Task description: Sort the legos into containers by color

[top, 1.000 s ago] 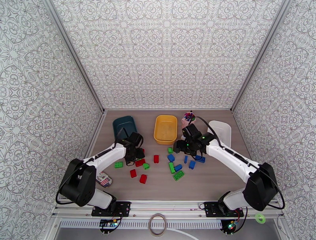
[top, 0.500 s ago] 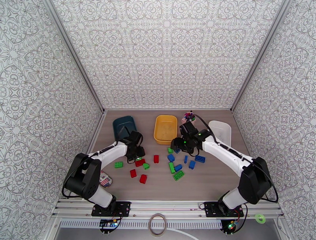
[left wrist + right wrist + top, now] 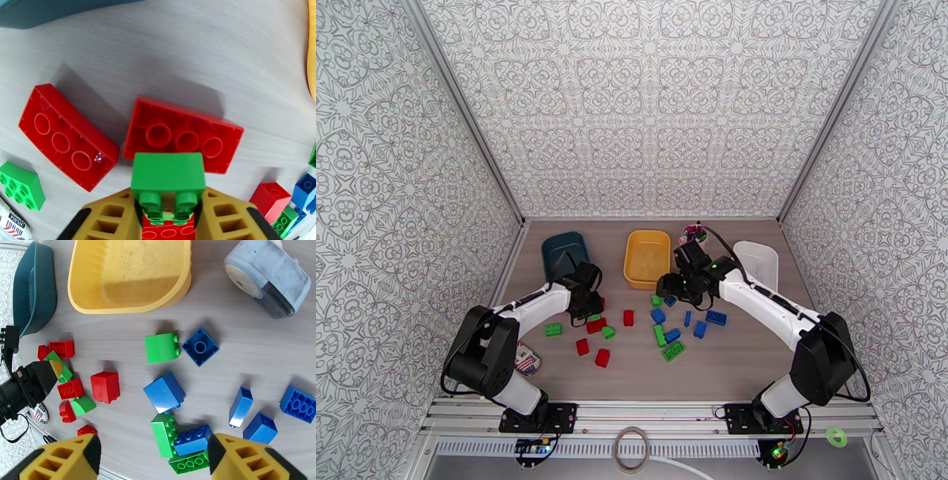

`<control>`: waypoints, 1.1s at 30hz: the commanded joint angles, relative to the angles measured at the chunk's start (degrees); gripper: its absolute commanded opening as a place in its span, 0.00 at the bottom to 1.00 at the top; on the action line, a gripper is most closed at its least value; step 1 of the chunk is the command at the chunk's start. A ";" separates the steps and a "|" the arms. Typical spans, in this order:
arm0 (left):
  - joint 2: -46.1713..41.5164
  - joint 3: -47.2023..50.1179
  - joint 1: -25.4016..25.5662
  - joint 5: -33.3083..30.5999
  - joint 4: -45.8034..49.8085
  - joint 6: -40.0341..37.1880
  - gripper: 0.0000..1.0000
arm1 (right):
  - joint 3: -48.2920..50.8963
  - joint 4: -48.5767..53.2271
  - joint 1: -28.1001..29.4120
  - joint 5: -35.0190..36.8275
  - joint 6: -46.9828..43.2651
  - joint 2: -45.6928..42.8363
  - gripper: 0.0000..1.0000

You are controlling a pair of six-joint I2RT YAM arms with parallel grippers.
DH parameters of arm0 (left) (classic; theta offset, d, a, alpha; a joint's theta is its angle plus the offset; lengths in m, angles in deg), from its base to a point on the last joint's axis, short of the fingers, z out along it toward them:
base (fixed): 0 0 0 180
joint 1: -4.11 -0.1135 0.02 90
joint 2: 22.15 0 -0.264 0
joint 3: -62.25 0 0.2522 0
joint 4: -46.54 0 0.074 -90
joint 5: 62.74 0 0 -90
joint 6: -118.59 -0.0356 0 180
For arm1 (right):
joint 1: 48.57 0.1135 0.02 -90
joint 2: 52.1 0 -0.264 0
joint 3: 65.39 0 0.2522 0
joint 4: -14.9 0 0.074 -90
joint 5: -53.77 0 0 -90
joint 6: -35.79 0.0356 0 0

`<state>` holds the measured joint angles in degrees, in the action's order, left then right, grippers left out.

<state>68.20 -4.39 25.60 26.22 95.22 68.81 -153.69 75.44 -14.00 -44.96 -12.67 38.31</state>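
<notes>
- The left pincer (image 3: 168, 203) is closed on a green brick (image 3: 168, 173), its studs facing the wrist camera, over two red bricks (image 3: 183, 139) lying underside-up on the counter (image 3: 197, 51)
- The right pincer (image 3: 154, 449) stands wide open, gripping nothing, above a cluster of blue bricks (image 3: 164, 392) and green bricks (image 3: 162, 347)
- The teal tub (image 3: 562, 249), yellow tub (image 3: 648, 254) and white tub (image 3: 760, 260) sit in a row at the far side
- The other legos (image 3: 628, 317) lie loose on the counter, nearer the arms than the tubs
</notes>
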 commanded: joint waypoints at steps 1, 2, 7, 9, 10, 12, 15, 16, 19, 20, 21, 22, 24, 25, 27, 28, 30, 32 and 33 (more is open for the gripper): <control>-2.81 -0.01 -0.57 1.29 0.96 -0.63 0.31 | -4.08 3.67 0.59 3.38 -0.91 0.61 0.78; -3.59 -0.18 -0.56 1.30 1.54 -0.57 0.30 | -5.17 4.81 0.59 4.23 -0.93 0.79 0.80; -8.09 -1.59 -0.62 0.95 4.92 -0.44 0.30 | -10.17 10.18 0.50 10.84 -0.66 2.35 0.84; -9.95 -2.56 -1.10 0.82 6.13 -0.33 0.30 | -9.23 8.65 0.50 12.35 -0.32 1.42 0.86; -10.75 -3.02 -1.47 0.65 6.67 -0.33 0.30 | -8.67 7.29 0.37 11.42 -0.86 1.06 0.87; -12.31 -4.34 -2.91 0.82 7.84 -0.44 0.30 | -9.17 5.70 0.15 7.48 -3.09 1.73 0.90; -13.70 -6.54 -6.33 1.76 8.66 -1.02 0.31 | -11.69 5.66 0.15 1.67 -5.65 5.13 0.84; -13.80 -7.32 -7.64 2.15 8.84 -1.15 0.31 | -11.89 4.75 0.15 0.24 -5.93 5.89 0.82; -12.91 -9.87 -12.31 4.01 8.77 -1.63 0.31 | -14.03 2.93 0.71 -2.79 -6.58 7.98 0.80; -12.17 -10.96 -13.85 4.44 8.77 -1.81 0.31 | -15.43 3.34 1.05 -2.94 -6.95 9.26 0.79; -11.24 -12.05 -15.29 4.92 8.74 -2.02 0.31 | -17.36 4.22 1.48 -3.04 -7.45 10.74 0.78; -10.32 -13.00 -16.45 5.15 8.77 -2.23 0.31 | -19.45 5.44 1.87 -3.25 -7.92 12.25 0.76; -7.50 -15.46 -18.93 5.77 8.85 -2.73 0.31 | -24.28 7.62 2.96 -4.05 -9.35 15.91 0.74; -6.10 -16.54 -19.91 5.93 9.07 -2.95 0.31 | -26.09 8.09 3.57 -4.62 -9.98 17.22 0.73; -2.72 -18.84 -21.81 6.30 9.29 -3.60 0.31 | -30.58 8.48 4.94 -6.90 -11.43 20.25 0.74; -1.22 -19.99 -22.61 6.31 9.38 -3.82 0.31 | -32.71 8.78 5.53 -8.14 -12.14 21.89 0.74; 2.01 -22.19 -24.10 6.57 9.57 -4.19 0.31 | -38.58 10.48 6.82 -10.61 -13.79 26.21 0.74; 4.74 -24.03 -25.06 6.81 9.47 -4.52 0.31 | -45.21 12.31 8.10 -12.42 -15.55 30.27 0.74; 6.14 -25.10 -25.36 7.01 9.51 -4.71 0.31 | -48.63 13.60 8.80 -13.04 -16.50 32.38 0.74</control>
<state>71.70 -26.12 1.39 31.66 103.11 65.82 -195.33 84.84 -6.92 -53.44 -25.17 66.18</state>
